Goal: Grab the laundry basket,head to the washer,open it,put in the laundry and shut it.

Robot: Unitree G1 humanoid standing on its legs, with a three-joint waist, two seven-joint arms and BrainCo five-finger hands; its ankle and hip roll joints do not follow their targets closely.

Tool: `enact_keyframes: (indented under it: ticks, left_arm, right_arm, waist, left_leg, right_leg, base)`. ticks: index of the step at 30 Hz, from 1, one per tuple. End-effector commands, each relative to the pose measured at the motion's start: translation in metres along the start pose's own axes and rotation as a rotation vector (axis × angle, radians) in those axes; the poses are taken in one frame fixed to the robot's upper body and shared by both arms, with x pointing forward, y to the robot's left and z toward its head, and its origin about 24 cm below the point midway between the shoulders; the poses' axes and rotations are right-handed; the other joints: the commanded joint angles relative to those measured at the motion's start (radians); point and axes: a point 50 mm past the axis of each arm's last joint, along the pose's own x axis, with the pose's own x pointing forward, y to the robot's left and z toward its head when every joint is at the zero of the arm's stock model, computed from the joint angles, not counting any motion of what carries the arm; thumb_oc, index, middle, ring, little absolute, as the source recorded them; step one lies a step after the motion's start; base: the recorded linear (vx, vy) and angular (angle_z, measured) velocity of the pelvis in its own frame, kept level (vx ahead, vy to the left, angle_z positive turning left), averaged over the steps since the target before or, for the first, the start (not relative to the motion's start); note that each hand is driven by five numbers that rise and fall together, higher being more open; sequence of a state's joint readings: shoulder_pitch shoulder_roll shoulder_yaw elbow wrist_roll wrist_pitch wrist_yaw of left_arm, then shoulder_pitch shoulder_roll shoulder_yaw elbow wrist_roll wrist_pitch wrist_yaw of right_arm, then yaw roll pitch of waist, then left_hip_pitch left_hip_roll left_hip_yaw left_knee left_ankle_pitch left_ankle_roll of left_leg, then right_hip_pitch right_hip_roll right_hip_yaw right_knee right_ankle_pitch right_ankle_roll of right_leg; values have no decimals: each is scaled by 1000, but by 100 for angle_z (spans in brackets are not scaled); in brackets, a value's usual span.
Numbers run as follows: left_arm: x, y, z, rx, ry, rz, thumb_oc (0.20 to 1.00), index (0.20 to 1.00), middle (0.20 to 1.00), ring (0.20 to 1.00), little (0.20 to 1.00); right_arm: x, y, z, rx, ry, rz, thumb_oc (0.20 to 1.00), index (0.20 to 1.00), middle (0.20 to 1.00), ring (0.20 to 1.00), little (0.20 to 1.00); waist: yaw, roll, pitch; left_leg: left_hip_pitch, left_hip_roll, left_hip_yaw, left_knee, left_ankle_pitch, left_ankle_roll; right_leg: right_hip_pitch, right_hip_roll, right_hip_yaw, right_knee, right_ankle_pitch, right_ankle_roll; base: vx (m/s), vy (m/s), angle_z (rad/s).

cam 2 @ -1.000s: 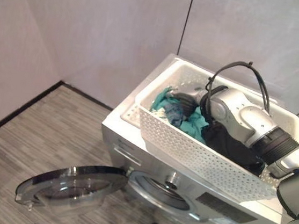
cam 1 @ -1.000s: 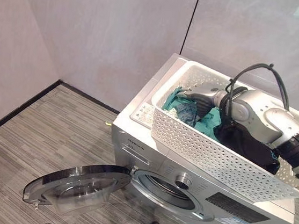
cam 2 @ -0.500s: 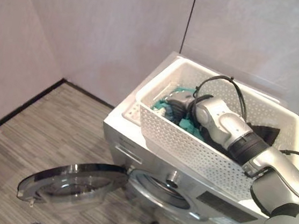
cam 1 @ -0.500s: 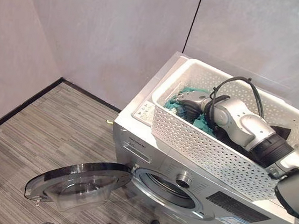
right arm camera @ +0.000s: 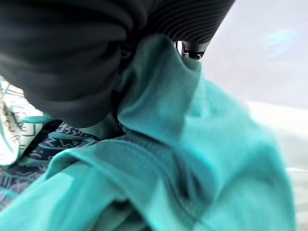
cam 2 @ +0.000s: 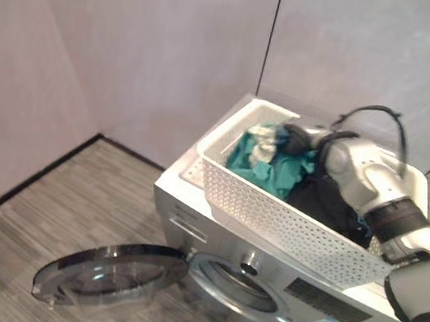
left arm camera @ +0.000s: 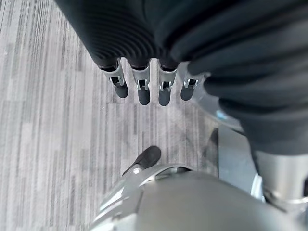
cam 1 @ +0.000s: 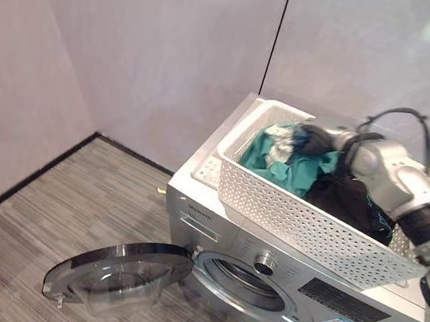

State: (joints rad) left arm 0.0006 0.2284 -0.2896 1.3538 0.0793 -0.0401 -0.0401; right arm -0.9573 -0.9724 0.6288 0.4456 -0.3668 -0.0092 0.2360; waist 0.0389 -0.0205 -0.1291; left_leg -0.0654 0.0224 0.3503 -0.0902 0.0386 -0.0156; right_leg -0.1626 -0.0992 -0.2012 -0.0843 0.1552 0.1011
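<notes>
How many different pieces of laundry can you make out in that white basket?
3 at least: a teal garment at the basket's left end, a pale patterned piece on top by the right hand, and dark clothing toward the right. More may be buried underneath.

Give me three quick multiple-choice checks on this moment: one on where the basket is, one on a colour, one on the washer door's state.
1. Where is the basket?
A. On the floor by the door
B. On top of the washer
C. Inside the drum

2. What colour is the cloth bunched against the right hand?
A. Teal
B. Red
C. Yellow

3. How is the door?
A. Shut
B. Swung wide open
C. Taken off and lying in the basket

Answers:
1 B, the white basket rests across the washer's top, above the control panel.
2 A, the right wrist view shows teal fabric right at the hand, and the eye views show teal cloth in the basket under it.
3 B, the round door stands swung out to the washer's side, low over the floor, leaving the drum opening uncovered.
</notes>
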Motion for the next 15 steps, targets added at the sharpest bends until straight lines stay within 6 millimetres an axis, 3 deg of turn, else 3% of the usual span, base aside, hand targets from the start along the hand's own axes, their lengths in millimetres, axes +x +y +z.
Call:
enact_keyframes:
  ticks: [1, 2, 3, 5, 9, 10, 11, 15]
  left_arm:
    - [0, 11, 1, 18, 12, 42, 1000, 1000, 1000, 1000, 1000]
    - [0, 11, 0, 24, 17, 45, 1000, 1000, 1000, 1000, 1000]
    - [0, 11, 0, 23, 15, 45, 1000, 1000, 1000, 1000, 1000]
    - [0, 9, 1, 33, 16, 49, 1000, 1000, 1000, 1000, 1000]
    - [0, 7, 0, 25, 27, 65, 1000, 1000, 1000, 1000, 1000]
    - [0, 7, 0, 25, 26, 66, 1000, 1000, 1000, 1000, 1000]
    - [0, 7, 0, 3, 29, 82, 1000, 1000, 1000, 1000, 1000]
    - [0, 8, -4, -32, 39, 107, 1000, 1000, 1000, 1000, 1000]
  right_arm:
    - [6, -38, -3, 165, 17, -248, 200, 200, 200, 200, 200]
    - [2, -51, -14, 277, 46, -343, 200, 200, 200, 200, 200]
    - [3, -48, -10, 256, 31, -324, 200, 200, 200, 200, 200]
    - [1, -56, -23, 397, 72, -437, 200, 200, 200, 200, 200]
    - [1, -77, -25, 714, 32, -643, 200, 200, 200, 200, 200]
    - [1, -77, -25, 714, 31, -644, 200, 200, 200, 200, 200]
    - [3, -81, -19, 873, -17, -706, 200, 200, 200, 200, 200]
    - [3, -95, 2, 1041, -164, -755, 200, 200, 200, 200, 200]
  waist:
    - [20, -76, 33]
    - [21, -71, 30]
    - [22, -72, 27]
    - [26, -68, 23]
    - [30, -62, 17]
    - [30, -63, 16]
    - [29, -61, 11]
    - [24, -60, 4]
  left_leg:
    - [-5, -25, -78, 3, 11, -29]
    - [2, -25, -82, 3, 10, -31]
    - [-1, -25, -82, 3, 14, -30]
    - [-1, -25, -88, 3, 18, -30]
    - [6, -23, -96, 3, 18, -32]
    - [2, -23, -96, 3, 23, -32]
    - [2, -22, -95, 3, 26, -33]
    - [3, -20, -91, 3, 34, -36]
  right_leg:
    - [102, -21, 30, 15, -16, 53]
    - [110, -20, 25, 15, -21, 54]
    - [108, -20, 25, 14, -19, 53]
    - [109, -19, 19, 15, -22, 51]
    - [118, -15, 17, 12, -28, 48]
    - [114, -16, 17, 11, -25, 47]
    - [113, -13, 20, 9, -23, 44]
    - [113, -9, 25, 11, -20, 39]
  base:
    - [-41, -33, -1]
    - [-33, -20, 3]
    - [-61, -24, 7]
    - [-67, -17, 6]
    - [-55, -16, 4]
    - [-61, -19, 7]
    - [-67, -19, 4]
    - [-60, -23, 0]
